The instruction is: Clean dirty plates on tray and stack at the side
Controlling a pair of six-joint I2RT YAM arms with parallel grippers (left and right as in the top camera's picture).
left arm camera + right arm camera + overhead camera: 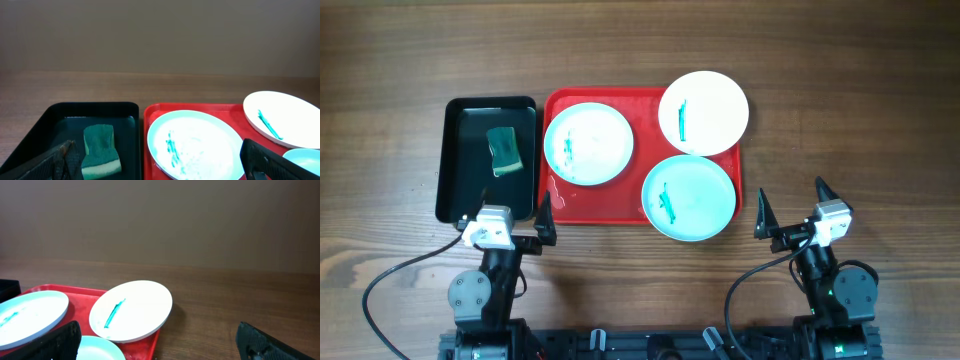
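Three plates lie on the red tray (640,100). One turquoise plate (588,144) (194,145) (27,317) is at the tray's left with teal smears. A second turquoise plate (688,196) (97,349) overhangs the near right corner. The white plate (704,112) (282,118) (132,310) overhangs the far right corner and bears a teal streak. My left gripper (510,210) (160,162) stands open near the tray's front left corner, nothing in it. At the right, past the tray's near corner, my right gripper (792,207) (159,342) is open and empty above the table.
A black tray (460,160) (50,130) left of the red tray holds a green sponge (504,150) (100,151). Bare wooden table (860,120) extends right of the red tray and along the front edge, where both arm bases stand.
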